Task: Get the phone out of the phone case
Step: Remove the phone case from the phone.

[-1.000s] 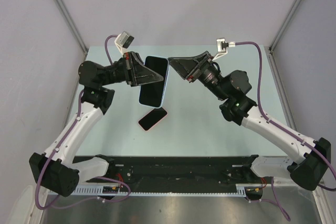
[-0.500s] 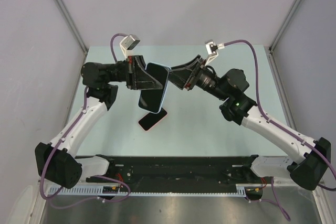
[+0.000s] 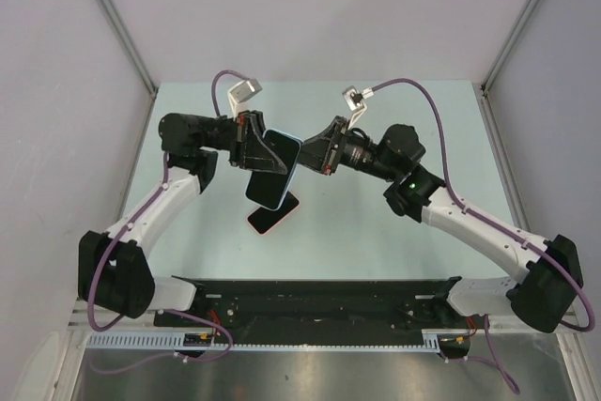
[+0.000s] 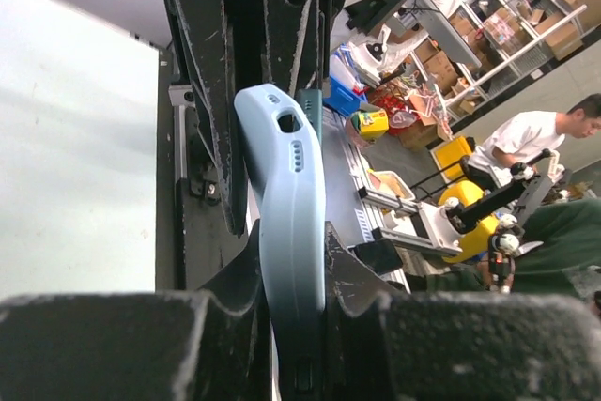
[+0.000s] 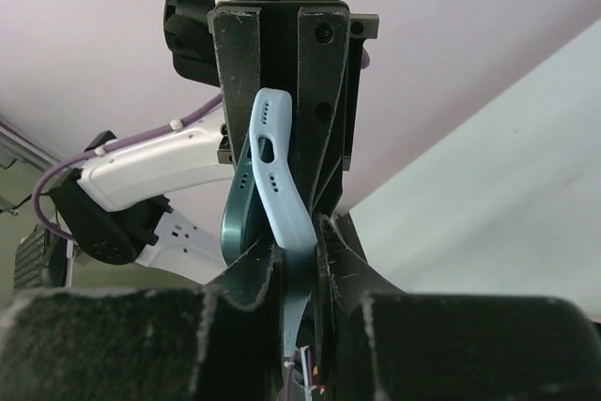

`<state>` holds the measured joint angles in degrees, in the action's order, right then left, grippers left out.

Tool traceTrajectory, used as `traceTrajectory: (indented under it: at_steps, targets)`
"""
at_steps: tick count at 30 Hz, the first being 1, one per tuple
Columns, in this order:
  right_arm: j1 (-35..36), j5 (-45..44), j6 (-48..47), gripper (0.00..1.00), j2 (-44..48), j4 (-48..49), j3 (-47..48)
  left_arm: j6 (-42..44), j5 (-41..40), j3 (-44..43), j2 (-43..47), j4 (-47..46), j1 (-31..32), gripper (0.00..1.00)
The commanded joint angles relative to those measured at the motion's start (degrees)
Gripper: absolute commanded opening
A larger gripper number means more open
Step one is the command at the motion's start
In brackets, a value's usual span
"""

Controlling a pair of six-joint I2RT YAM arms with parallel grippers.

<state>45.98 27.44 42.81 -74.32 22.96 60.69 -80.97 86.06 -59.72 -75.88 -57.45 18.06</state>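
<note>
Right gripper (image 3: 306,153) clamps case (image 3: 289,180), phone (image 3: 269,183) inside

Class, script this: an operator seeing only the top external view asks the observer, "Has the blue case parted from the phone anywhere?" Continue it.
Observer: Yes. On the right wrist view the light blue case bows away from the phone, whose dark green edge shows.
Operator: Is the right gripper on the case?
Observer: The case runs down between the fingers of the right gripper.
Operator: And the left gripper?
Observer: Left wrist view: the left gripper clamps the case, cutouts facing the camera.
</note>
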Motion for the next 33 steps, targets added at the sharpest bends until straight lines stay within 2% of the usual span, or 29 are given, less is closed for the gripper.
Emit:
traceTrajectory:
  at_steps: [1,3,6,7,9,10,11,12,14,15,17,18,19,21,24,26,28,33]
  targets:
    - [1.7,12.8,-2.0,0.0,-14.9,-21.6,-13.1,-0.5,-27.3,-1.4,-2.2,-4.9,6.5,0.0]
    - [-0.3,12.9,1.5,0.0,-15.0,-16.9,-15.5,-1.0,-27.4,0.4,-4.1,-6.3,6.5,0.0]
    - [-4.0,12.7,4.8,0.0,-15.2,-12.1,-19.5,-2.6,-27.8,2.3,-7.4,-10.1,6.4,0.17]
    - [-4.8,12.3,4.7,0.0,-14.7,-12.1,-19.9,-2.7,-27.9,2.7,-8.2,-11.1,6.4,0.31]
    - [-6.8,10.2,3.9,0.0,-13.7,-14.8,-20.4,-1.7,-27.9,3.5,-9.3,-10.8,6.2,0.45]
    - [-7.5,9.5,2.5,0.0,-12.4,-16.2,-20.4,0.6,-27.8,3.7,-9.6,-8.2,6.1,0.58]
    - [-8.8,9.0,1.8,0.0,-11.8,-18.6,-20.3,2.3,-27.4,3.8,-9.3,-6.3,5.9,0.65]
    - [-9.6,8.0,1.3,0.0,-11.2,-20.0,-20.4,4.2,-27.4,3.9,-8.9,-1.0,5.7,0.77]
    - [-11.6,6.3,-0.2,0.0,-8.7,-24.6,-20.4,11.4,-28.0,3.9,-7.9,5.6,5.4,0.88]
    - [-12.3,5.1,-0.5,0.0,-7.9,-25.8,-20.4,14.1,-28.2,3.5,-6.8,12.7,5.2,0.99]
    - [-13.8,4.3,-1.5,0.0,-5.9,-28.7,-20.3,22.2,-29.7,2.7,-5.4,20.4,5.3,1.0]
    - [-15.2,3.4,-1.8,0.0,-5.4,-29.8,-20.2,25.1,-30.7,1.5,-4.2,28.4,5.2,1.0]
    - [-16.2,2.8,-2.4,0.0,-4.9,-32.4,-19.8,30.0,-31.6,0.8,-3.8,32.3,5.1,1.0]
    - [-17.8,-0.1,-4.7,0.0,-4.1,-36.0,-18.9,34.1,-35.5,-0.6,-3.0,41.7,5.1,1.0]
    - [-17.7,-6.5,-8.3,0.0,-4.5,-45.3,-13.9,38.2,-41.2,-1.2,-2.3,49.7,4.8,1.0]
    - [-16.6,-14.3,-10.4,0.0,-4.8,-52.0,-9.2,39.0,-43.2,-0.3,-2.3,51.3,4.8,1.0]
    - [-16.1,-18.2,-10.9,0.0,-4.7,-56.3,-7.0,39.4,-45.9,0.4,-2.2,53.3,4.8,1.0]
    - [-17.9,-17.2,-11.0,0.0,-3.6,-55.9,-5.9,39.3,-46.6,2.0,-2.6,54.1,4.8,1.0]
